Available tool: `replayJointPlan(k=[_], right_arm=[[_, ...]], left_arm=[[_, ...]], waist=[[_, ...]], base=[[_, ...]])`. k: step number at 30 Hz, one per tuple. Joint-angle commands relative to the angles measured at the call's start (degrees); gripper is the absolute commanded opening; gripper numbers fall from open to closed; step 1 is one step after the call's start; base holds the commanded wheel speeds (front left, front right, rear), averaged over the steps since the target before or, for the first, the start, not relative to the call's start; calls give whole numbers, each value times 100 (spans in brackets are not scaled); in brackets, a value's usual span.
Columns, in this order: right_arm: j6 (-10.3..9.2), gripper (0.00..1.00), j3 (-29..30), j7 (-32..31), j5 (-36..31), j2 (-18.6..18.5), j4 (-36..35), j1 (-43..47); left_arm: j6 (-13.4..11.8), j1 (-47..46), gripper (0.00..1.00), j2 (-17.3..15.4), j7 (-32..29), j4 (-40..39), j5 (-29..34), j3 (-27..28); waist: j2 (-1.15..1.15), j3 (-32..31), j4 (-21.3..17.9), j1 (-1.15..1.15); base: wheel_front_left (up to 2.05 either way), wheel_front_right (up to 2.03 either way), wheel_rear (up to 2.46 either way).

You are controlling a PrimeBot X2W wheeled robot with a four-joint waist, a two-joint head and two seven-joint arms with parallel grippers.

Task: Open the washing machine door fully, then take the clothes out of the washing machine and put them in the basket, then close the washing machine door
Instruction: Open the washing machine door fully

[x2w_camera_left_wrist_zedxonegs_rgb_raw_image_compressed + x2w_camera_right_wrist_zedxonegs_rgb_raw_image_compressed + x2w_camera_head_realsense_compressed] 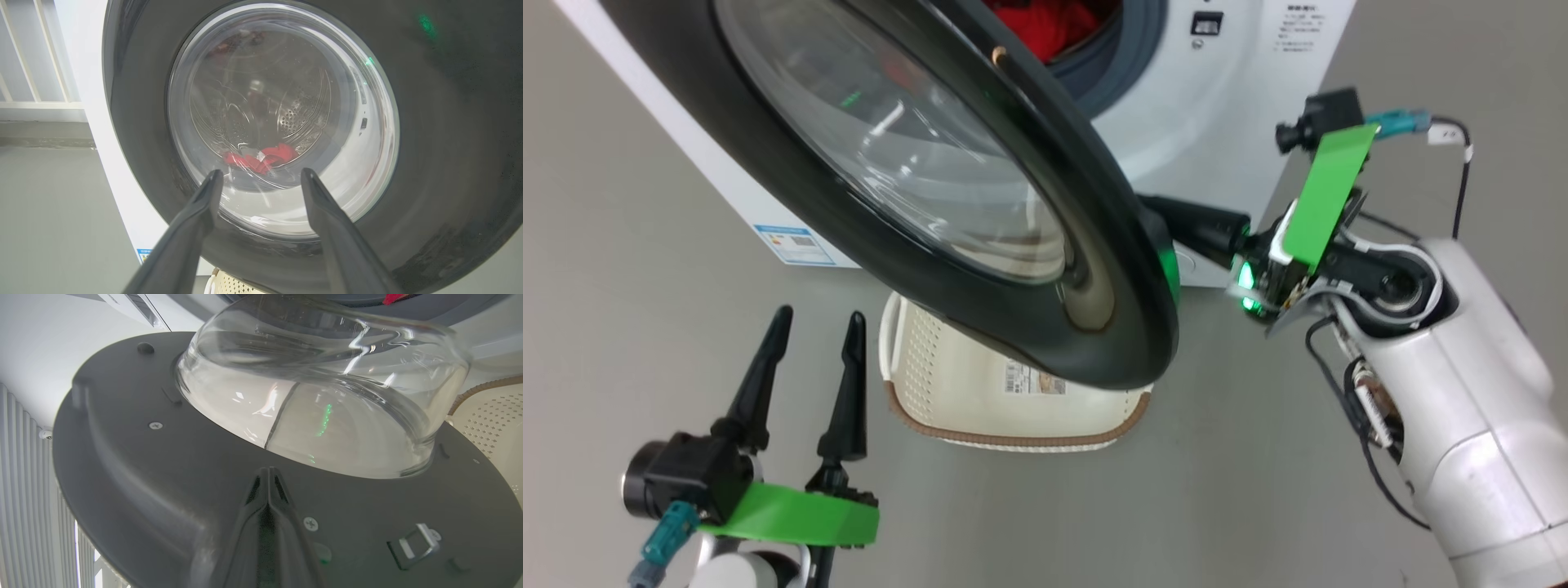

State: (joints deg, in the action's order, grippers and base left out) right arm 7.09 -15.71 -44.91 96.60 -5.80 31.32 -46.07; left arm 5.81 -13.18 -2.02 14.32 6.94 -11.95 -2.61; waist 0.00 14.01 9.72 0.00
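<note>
Pressure from the pinched-closed right tool [267, 471] against the washing machine door [163, 477] should be steady, swinging it fully wide; left tool [820, 312] gapes empty.

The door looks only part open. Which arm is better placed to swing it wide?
Right, probably. The right gripper is shut at the door's inner face, placed to push it outward. The left gripper hangs open outside the door, apart from it.
</note>
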Motion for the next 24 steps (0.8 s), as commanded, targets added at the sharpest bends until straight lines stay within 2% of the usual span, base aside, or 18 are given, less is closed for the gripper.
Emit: replayJointPlan(k=[1,11,24], right_arm=[[40,0,-116,-51,-50,157,-211,165],[40,0,-370,-188,7,253,-306,694],[40,0,-1132,-36,444,290,-352,1182]], left_arm=[[-40,96,100,-86,68,-92,-26,176],[-73,483,100,-86,68,-20,-39,250],[-1,879,100,-86,68,129,109,330]], waist=[[0,-197,171,0],[0,-734,511,0],[0,-1403,1070,0]], base=[[0,0,0],[0,0,0],[0,0,0]])
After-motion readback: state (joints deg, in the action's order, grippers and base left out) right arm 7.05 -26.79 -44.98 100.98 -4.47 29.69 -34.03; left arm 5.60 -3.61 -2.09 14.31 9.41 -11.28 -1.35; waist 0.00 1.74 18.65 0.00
